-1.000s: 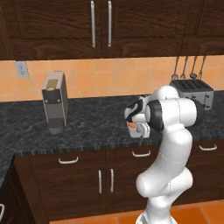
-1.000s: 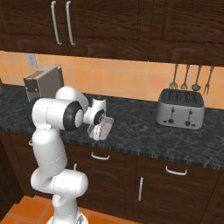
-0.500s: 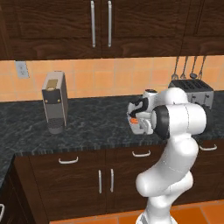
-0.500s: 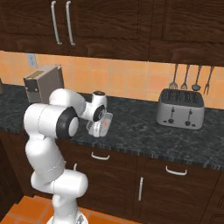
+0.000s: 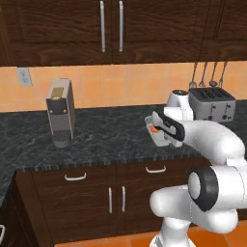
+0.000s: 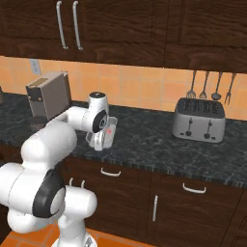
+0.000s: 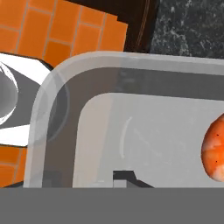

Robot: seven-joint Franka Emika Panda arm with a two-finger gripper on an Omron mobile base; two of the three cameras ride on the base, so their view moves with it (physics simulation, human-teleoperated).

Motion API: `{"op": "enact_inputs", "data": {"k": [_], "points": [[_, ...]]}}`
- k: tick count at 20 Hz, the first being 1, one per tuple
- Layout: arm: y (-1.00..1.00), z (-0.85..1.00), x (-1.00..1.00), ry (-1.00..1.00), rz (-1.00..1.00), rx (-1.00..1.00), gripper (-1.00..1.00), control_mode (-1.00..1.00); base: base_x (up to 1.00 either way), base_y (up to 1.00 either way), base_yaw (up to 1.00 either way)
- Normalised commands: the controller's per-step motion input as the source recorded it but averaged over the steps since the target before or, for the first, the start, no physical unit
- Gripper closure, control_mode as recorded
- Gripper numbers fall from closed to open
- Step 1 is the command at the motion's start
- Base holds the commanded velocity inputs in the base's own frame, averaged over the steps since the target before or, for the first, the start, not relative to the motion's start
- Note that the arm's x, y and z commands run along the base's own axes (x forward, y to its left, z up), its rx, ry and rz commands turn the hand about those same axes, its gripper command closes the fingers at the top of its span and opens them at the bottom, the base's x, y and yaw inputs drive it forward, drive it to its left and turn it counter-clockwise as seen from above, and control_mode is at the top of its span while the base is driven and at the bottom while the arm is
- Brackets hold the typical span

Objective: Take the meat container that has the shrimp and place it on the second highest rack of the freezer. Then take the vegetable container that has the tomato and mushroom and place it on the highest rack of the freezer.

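Left base view: the arm reached from the lower right over the dark stone counter [image 5: 96,140]. The gripper [image 5: 161,132] sat at the meat container [image 5: 155,131], a small grey tray tilted at the counter's near edge, with the orange shrimp [image 5: 154,129] showing in it. A coffee machine [image 5: 61,112] stood well to the left, a toaster [image 5: 212,103] far right by the wall.

Right base view: the meat container [image 6: 107,135] hung tilted at the gripper [image 6: 100,141], above the counter's near edge, shrimp [image 6: 110,130] a pink spot inside. The toaster [image 6: 200,119] was well to the right.

Hand view: the tray's grey rim [image 7: 57,105] lay close up, the shrimp [image 7: 214,151] at the right edge.

Jaws: pinching the tray's rim as far as I could see; the fingers themselves were hidden.
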Motion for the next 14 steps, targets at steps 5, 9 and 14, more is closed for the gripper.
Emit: {"op": "enact_inputs", "data": {"k": [5,9,14], "points": [[0.01,0.92,-0.97,0.0,0.0,0.0,1.0,-1.0,0.0,0.0,0.0],[0.08,0.23,-0.91,-0.04,-0.04,0.0,1.0,-1.0,0.0,0.0,0.0],[0.0,0.15,-0.95,-0.09,-0.07,0.01,1.0,-1.0,0.0,0.0,0.0]]}}
